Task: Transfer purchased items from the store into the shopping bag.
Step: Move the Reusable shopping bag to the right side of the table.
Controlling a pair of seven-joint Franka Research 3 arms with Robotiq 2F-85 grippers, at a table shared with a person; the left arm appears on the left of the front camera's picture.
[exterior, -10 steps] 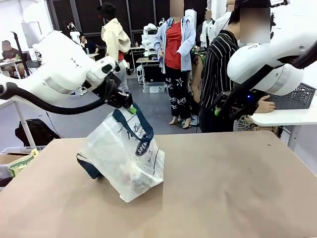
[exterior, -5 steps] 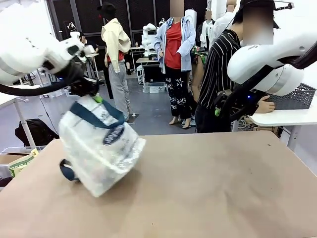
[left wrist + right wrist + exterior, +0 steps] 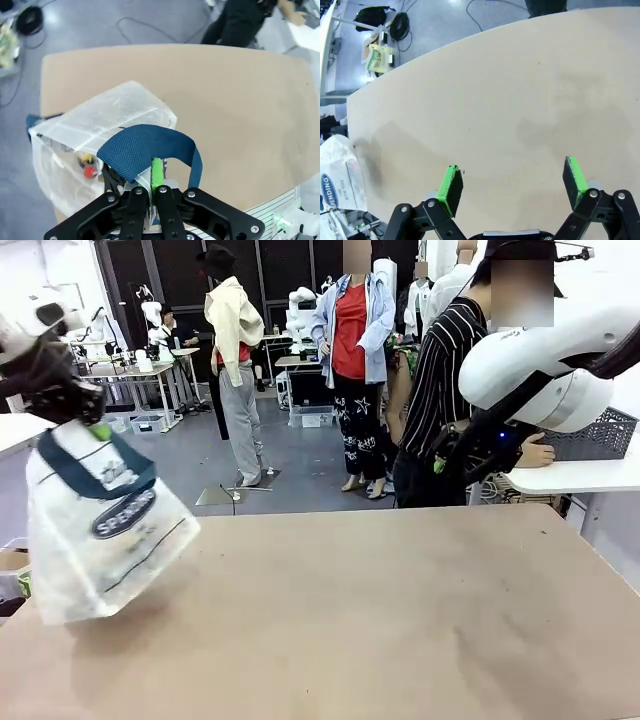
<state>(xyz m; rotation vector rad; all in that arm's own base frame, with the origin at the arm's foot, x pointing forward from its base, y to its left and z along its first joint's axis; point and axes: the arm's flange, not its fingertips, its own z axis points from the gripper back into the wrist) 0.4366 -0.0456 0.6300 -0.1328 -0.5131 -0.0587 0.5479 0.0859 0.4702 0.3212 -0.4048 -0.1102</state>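
The left gripper (image 3: 148, 187), black with green pads, was shut tight on a dark blue strap handle (image 3: 150, 150) of the see-through plastic shopping bag (image 3: 95, 530). In the front view the bag hung at the far left side, over the left edge of the big brown table (image 3: 400, 610), and it was tilted, with its bottom corner low beside the table edge. A dark oval label with white letters (image 3: 124, 513) showed on the side of the bag. In the left wrist view the bag hung right under the gripper, with the strap looped over the green pad (image 3: 156, 172). Through the clear plastic you could see small things inside the bag, one red and one yellow (image 3: 87, 165), but they were too small to tell what they were. The right gripper (image 3: 512, 182) was wide open and held nothing. Its two green pads stood well apart above the bare brown table top. In the right wrist view the white bag showed at the left edge of the picture. The white right arm (image 3: 540, 365) was up at the right side in the front view. A person in a black and white striped top (image 3: 445, 380) stood at the far side of the table, beside a dark grey plastic basket with lattice sides (image 3: 600, 435), which sat on a white side table (image 3: 570, 477).
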